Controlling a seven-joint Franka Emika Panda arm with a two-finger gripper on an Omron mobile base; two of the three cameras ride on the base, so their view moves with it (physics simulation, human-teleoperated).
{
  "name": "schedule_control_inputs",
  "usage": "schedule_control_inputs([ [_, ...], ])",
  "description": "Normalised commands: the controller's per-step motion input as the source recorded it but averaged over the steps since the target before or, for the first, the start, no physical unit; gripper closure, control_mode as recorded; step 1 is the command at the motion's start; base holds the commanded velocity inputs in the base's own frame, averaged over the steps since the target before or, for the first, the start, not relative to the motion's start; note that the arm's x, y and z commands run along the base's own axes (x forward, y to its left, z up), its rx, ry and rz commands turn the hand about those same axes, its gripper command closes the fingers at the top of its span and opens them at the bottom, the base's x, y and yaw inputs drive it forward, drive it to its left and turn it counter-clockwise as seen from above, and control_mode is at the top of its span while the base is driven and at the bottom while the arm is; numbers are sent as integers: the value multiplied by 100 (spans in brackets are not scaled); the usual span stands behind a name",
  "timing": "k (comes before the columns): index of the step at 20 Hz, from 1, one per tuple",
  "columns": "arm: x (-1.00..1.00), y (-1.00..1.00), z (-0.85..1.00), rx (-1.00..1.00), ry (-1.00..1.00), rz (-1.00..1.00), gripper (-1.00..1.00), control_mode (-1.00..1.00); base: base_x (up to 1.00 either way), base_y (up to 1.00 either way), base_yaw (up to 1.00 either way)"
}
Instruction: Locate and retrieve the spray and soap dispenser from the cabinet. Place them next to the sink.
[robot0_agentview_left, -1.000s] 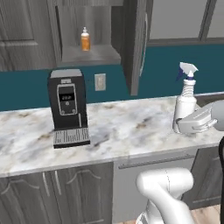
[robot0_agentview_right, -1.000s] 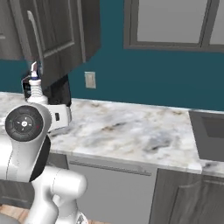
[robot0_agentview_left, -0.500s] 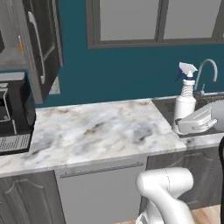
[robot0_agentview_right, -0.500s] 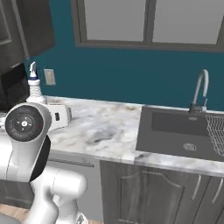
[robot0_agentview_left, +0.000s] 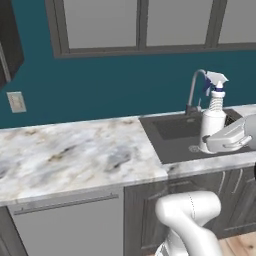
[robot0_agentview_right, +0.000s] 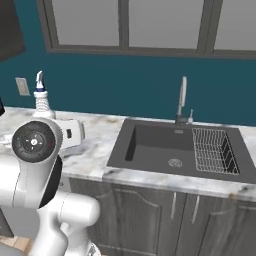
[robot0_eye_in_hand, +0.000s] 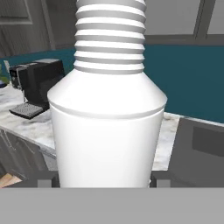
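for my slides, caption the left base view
Gripper holds the white spray upright above the sink beside the marble counter.

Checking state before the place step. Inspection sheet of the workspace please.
Surface: marbled counter, bare in front of the base.
Job's things: spray upright, carried above the counter level near the sink; its ribbed neck and white body sit close in the hand view. Soap dispenser: small pump beside the faucet.
Clutter: coffee machine on the far counter; wire rack in the basin's right side.
End effector: closed on the spray's body, one finger to each side.
Cables: nothing seen.
Surroundings: gooseneck faucet behind the sink, wall outlet, teal wall, windows above, grey lower cabinets.
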Motion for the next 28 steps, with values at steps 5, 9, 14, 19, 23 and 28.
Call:
schedule_control_inputs([
  [5,0,0,0,0,0,0,100,100,54,1,-8],
  [9,0,0,0,0,0,0,100,100,61,27,-15],
  [14,0,0,0,0,0,0,100,100,49,34,-12],
  [19,0,0,0,0,0,0,100,100,19,52,-1],
  [23,0,0,0,0,0,0,100,100,3,50,0],
  [28,0,0,0,0,0,0,100,100,0,14,1],
])
